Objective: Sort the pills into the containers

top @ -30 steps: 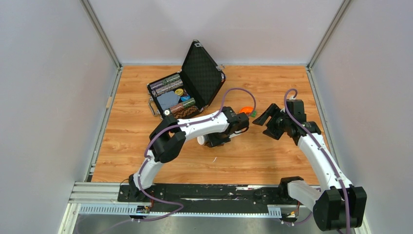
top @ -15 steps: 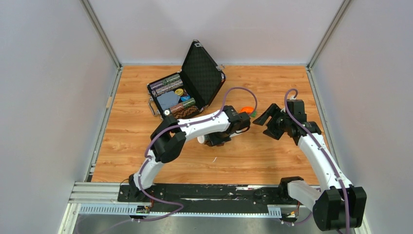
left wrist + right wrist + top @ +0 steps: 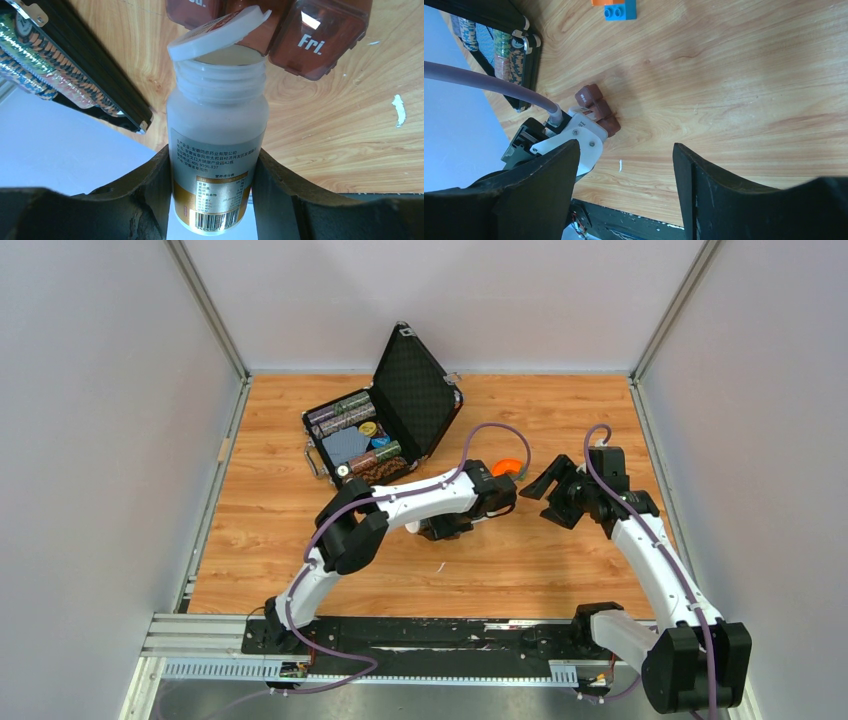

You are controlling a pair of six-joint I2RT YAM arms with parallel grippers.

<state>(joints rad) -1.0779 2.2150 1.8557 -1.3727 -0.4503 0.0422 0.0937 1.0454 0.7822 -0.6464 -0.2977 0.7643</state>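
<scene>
**Pill sorting looks barely begun**

An open black hard case (image 3: 385, 425) sits at upper centre of the overhead view. In mid-frame of the left wrist view, the left gripper (image 3: 214, 165) clamps a white pill bottle (image 3: 216, 115). The right gripper (image 3: 625, 147) hangs empty, jaws wide. The brown containers (image 3: 320, 35) lie at the top edge, touching the bottle's open flip cap (image 3: 215, 32). The lids look closed and no pills are visible, so all the sorting likely remains.

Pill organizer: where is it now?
The pill organizer lies on the table left of centre in the right wrist view, just past the mouth of the open bottle held by the left gripper.
</scene>
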